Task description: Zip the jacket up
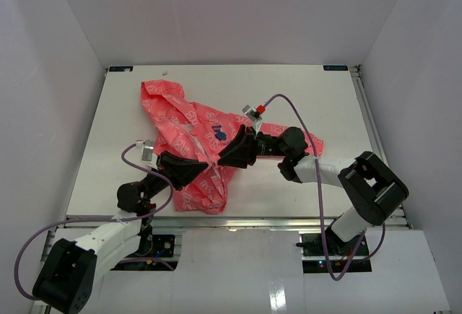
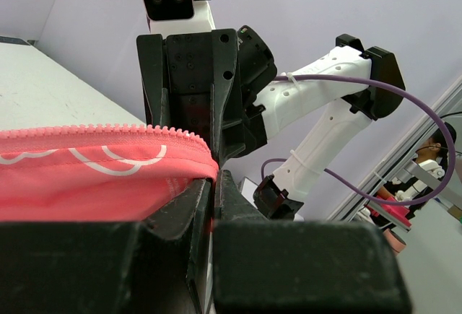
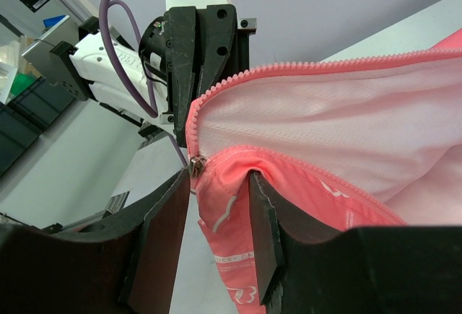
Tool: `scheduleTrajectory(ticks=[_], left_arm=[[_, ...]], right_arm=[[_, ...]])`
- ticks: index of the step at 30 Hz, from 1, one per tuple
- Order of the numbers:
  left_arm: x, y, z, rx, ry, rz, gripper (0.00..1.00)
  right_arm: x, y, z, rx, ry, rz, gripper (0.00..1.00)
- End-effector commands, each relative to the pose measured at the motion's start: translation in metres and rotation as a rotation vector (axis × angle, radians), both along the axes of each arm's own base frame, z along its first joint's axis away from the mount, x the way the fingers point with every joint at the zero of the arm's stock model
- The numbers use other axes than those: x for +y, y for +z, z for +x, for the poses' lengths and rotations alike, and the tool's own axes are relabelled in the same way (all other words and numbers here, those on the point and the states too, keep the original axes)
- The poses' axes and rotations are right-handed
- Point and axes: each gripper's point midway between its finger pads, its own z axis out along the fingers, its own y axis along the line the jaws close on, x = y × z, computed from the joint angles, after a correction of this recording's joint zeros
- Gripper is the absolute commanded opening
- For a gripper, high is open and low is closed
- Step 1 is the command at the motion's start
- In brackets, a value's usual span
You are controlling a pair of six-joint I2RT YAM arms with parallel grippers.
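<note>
Bench: a white bench (image 1: pixel 303 97) seen from above.
Jacket: a coral-pink jacket (image 1: pixel 191 130) with a white outline print. It lies crumpled from near the bench's far left corner down to the near edge, left of centre. A small dark-blue logo (image 1: pixel 221 135) faces up.
Left fingers: the left fingers (image 2: pixel 193 207) are pinched closed on the jacket's edge, just below a row of pink zipper teeth (image 2: pixel 108 129).
Right fingers: the right fingers (image 3: pixel 170 220) stand apart with a fold of the jacket between them. A metal slider (image 3: pixel 196 161) touches one finger. I cannot tell whether they press the fabric.
Lining: paler pink lining (image 3: pixel 325 123) shows above that fold.
Spacing: the two pairs of fingers face each other, close together, over the jacket.
</note>
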Motion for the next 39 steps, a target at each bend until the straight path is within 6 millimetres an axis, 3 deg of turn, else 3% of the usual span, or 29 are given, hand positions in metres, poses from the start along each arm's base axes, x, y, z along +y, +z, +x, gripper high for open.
scheduleTrajectory(ticks=[1, 21, 27, 29, 39], left_arm=[[0.025, 0.049, -0.060, -0.407, 0.000, -0.165, 0.00], [0.023, 0.048, -0.055, -0.403, 0.007, -0.157, 0.00], [0.024, 0.049, -0.056, -0.405, 0.006, -0.158, 0.00], [0.024, 0.048, -0.055, -0.403, 0.009, -0.159, 0.00], [0.025, 0.049, -0.056, -0.403, 0.009, -0.165, 0.00]], right_arm=[[-0.024, 0.080, -0.026, -0.397, 0.014, 0.367, 0.45], [-0.021, 0.080, -0.034, -0.402, 0.103, 0.354, 0.41], [-0.022, 0.076, -0.037, -0.402, 0.119, 0.339, 0.26], [-0.022, 0.075, -0.037, -0.399, 0.116, 0.338, 0.09], [-0.029, 0.096, -0.039, -0.514, 0.021, 0.427, 0.08]])
